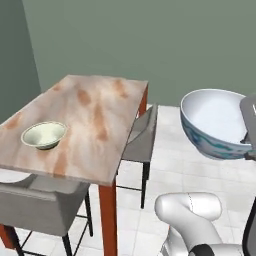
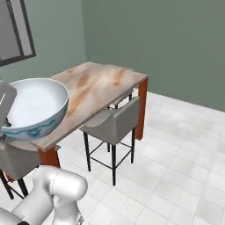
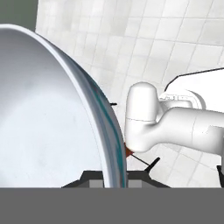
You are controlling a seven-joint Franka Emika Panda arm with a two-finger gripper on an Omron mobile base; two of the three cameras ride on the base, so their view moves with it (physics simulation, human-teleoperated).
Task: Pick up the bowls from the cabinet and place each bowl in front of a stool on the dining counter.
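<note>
- Carrying the blue-patterned bowl high, the fingers are clamping only its rim, probably thinly, so it is risking slipping.
- Swinging toward the table is risking bumping the cream bowl.

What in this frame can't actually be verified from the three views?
- The near stool's seat: under the dining counter.
- Cream bowl: inside too small to tell.
</note>
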